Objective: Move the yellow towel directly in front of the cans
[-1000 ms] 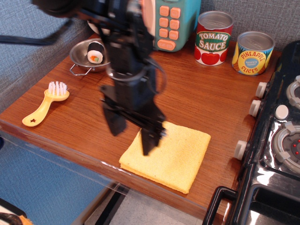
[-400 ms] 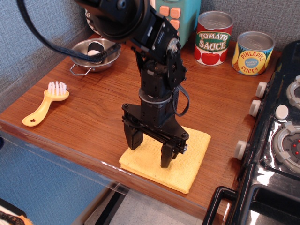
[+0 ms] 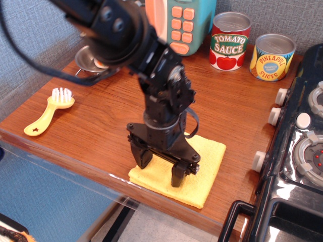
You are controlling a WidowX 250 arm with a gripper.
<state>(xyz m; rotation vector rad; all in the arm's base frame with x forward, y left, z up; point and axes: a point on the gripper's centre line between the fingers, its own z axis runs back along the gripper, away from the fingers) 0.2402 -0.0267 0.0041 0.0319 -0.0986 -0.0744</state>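
Note:
The yellow towel [image 3: 202,169] lies flat near the table's front edge, right of centre. My gripper [image 3: 159,170] points straight down over the towel's left half, jaws open, both fingertips low on or just above the cloth and nothing between them. The two cans stand at the back right: the red and white tomato sauce can [image 3: 230,41] and the yellow and blue pineapple slices can [image 3: 272,57]. Bare wood lies between the towel and the cans.
A yellow brush with white bristles [image 3: 49,111] lies at the left. A metal bowl [image 3: 86,63] sits at the back left, mostly behind my arm. A teal toy with orange buttons [image 3: 181,22] stands at the back. A black toy stove [image 3: 298,151] borders the right.
My arm came down. The open fingers have dropped from above the towel's left corner onto its left half. The towel has barely moved.

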